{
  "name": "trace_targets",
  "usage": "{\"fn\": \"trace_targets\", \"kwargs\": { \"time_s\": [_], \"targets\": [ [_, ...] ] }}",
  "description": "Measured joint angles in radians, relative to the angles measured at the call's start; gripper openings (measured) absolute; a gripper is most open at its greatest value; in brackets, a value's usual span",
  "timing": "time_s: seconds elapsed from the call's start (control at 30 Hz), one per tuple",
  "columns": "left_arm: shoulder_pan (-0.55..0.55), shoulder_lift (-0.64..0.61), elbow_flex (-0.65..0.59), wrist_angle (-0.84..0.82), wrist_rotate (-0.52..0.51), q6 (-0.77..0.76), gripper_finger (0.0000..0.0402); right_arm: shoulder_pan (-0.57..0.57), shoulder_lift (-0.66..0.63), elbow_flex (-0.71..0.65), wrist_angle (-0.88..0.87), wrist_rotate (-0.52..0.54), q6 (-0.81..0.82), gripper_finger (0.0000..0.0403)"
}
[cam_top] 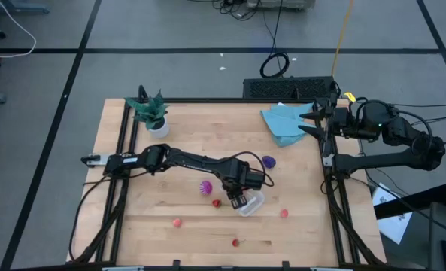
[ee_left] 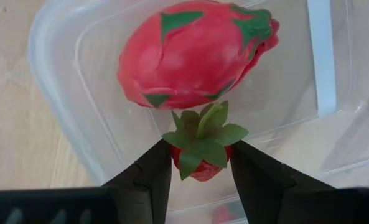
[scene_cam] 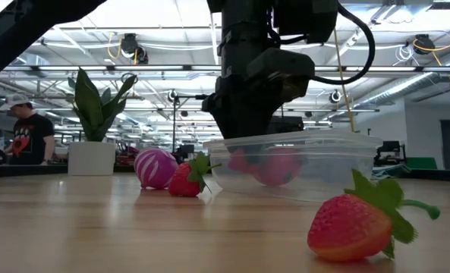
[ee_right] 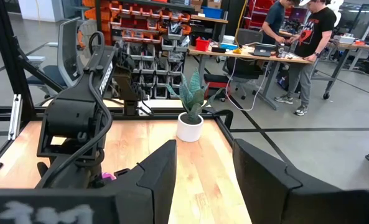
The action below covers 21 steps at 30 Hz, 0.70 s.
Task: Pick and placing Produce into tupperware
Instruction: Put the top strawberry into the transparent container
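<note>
My left gripper (cam_top: 241, 199) reaches down into the clear tupperware (cam_top: 253, 204) and is shut on a small red strawberry with a green leafy cap (ee_left: 201, 140). A large red fruit with green patches (ee_left: 193, 53) lies on the tub's floor just beyond it. Outside the tub, a dark purple fruit (cam_top: 268, 161), a magenta striped one (cam_top: 205, 187) and several small red and pink berries (cam_top: 216, 202) (cam_top: 284, 214) rest on the table. My right gripper (ee_right: 203, 168) is open and empty, held over the blue cloth (cam_top: 283, 123) at the far right. My left gripper pinches the strawberry's red body (ee_left: 204, 172) between its two fingers (ee_left: 156, 171), one on each side. The fingers come from above, pointing down into the tub. The leafy cap faces up toward the wrist. Whether the strawberry touches the tub's floor, I cannot tell.
A green potted plant (cam_top: 152, 114) stands at the far left corner. More berries lie near the front edge (cam_top: 177, 222) (cam_top: 235, 242). In the low view one strawberry (scene_cam: 350, 227) lies close in front of the tub (scene_cam: 293, 163). People stand in the room beyond.
</note>
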Motion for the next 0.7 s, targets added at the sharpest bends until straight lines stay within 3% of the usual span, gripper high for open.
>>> {"fn": "trace_targets", "kwargs": {
  "time_s": [0.7],
  "targets": [
    [0.007, 0.000, 0.000, 0.003, 0.026, 0.035, 0.0150, 0.000, 0.000, 0.000, 0.000, 0.000, 0.000, 0.0151]
  ]
}}
